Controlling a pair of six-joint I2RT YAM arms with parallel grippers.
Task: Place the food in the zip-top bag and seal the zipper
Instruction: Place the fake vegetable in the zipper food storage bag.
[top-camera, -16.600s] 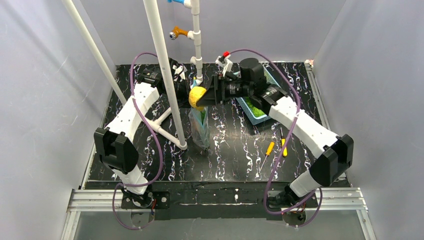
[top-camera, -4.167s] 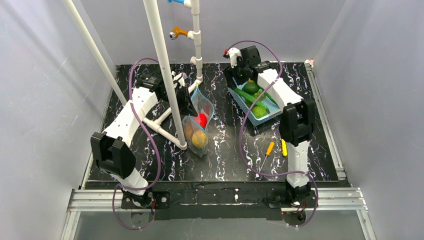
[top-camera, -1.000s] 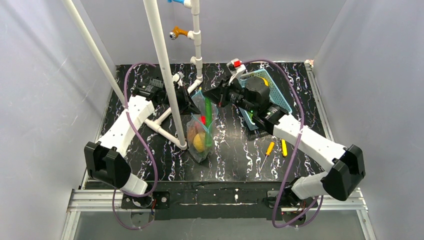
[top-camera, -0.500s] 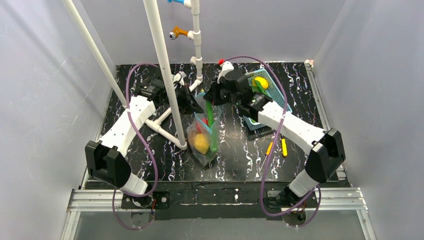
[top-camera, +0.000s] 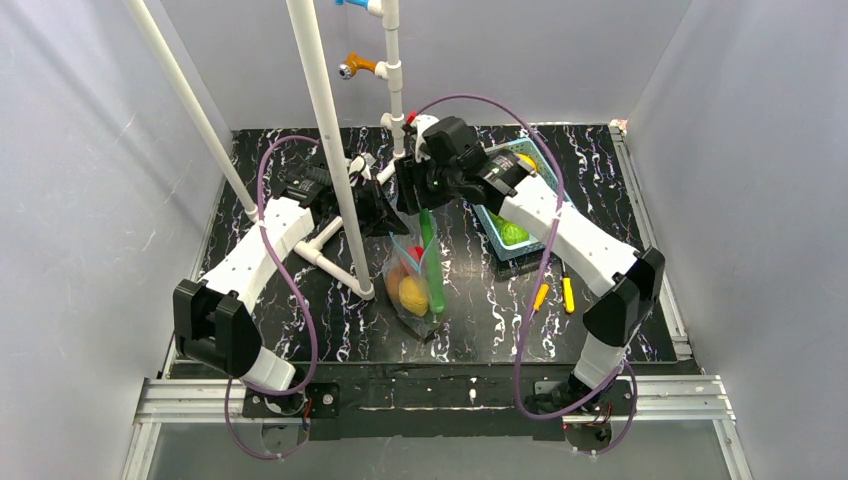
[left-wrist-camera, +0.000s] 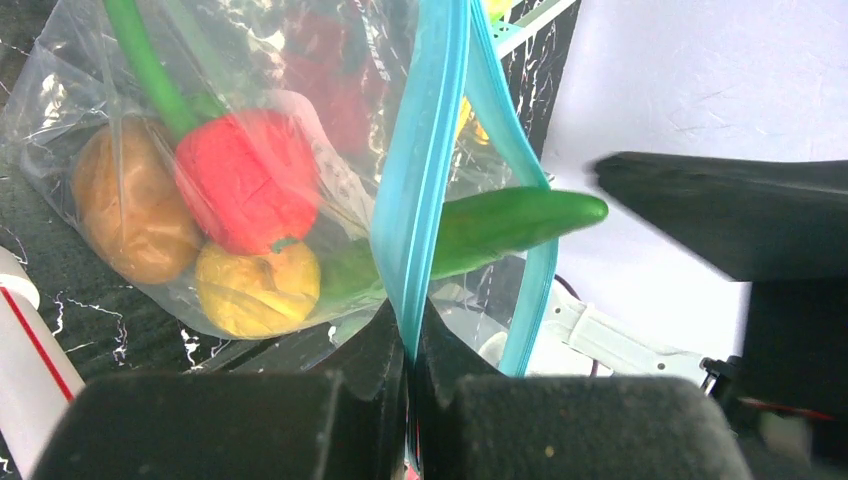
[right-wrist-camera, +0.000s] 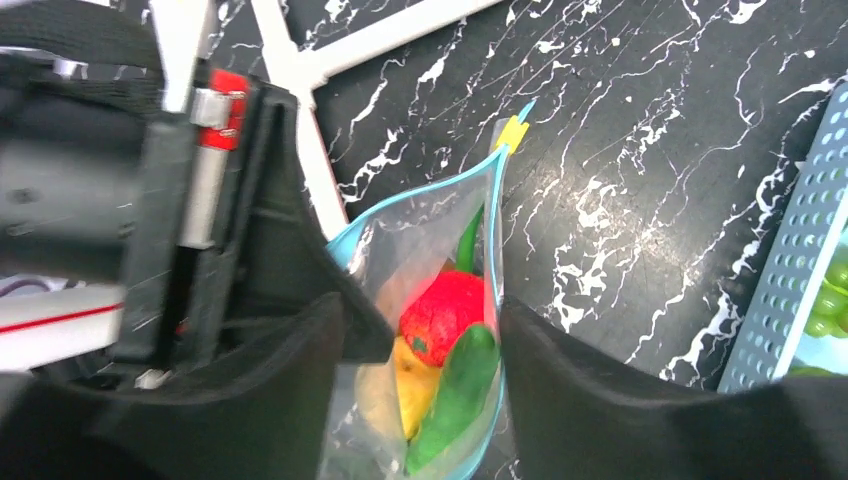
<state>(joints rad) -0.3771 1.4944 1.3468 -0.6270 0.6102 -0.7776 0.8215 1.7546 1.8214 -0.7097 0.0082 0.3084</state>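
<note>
- Zip-top bag (top-camera: 415, 285) stands mouth-up directly beneath the right gripper (top-camera: 416, 198), and one side of its rim is caught in the left gripper (left-wrist-camera: 410, 345).
- Left gripper: fingers pressed together, pinching the teal zipper (left-wrist-camera: 420, 180) at the near side of the mouth. The rest of the bag hangs out ahead of its fingertips.
- Right gripper (right-wrist-camera: 425, 330): fingers spread wide, one on either side of the open mouth, gripping nothing.
- A long green pod (right-wrist-camera: 455, 395) lies between those spread fingers. Its lower part is inside the bag, and its upper end pokes out between the two sides of the zipper.
- Deeper in the bag, beyond the left gripper's tips, sit a red piece (left-wrist-camera: 245, 180), a brown-orange fruit (left-wrist-camera: 125, 215) and a yellow-orange fruit (left-wrist-camera: 255, 290), packed against one another.
- A yellow slider tab (right-wrist-camera: 513, 130) sits at the zipper's far end, ahead of the right gripper.
- A light-blue basket (right-wrist-camera: 800, 270) lies off to the right gripper's right, apart from the bag, with green pieces in it.
- Two screwdrivers (top-camera: 555, 295) lie well behind the right gripper, toward the arm bases.
</note>
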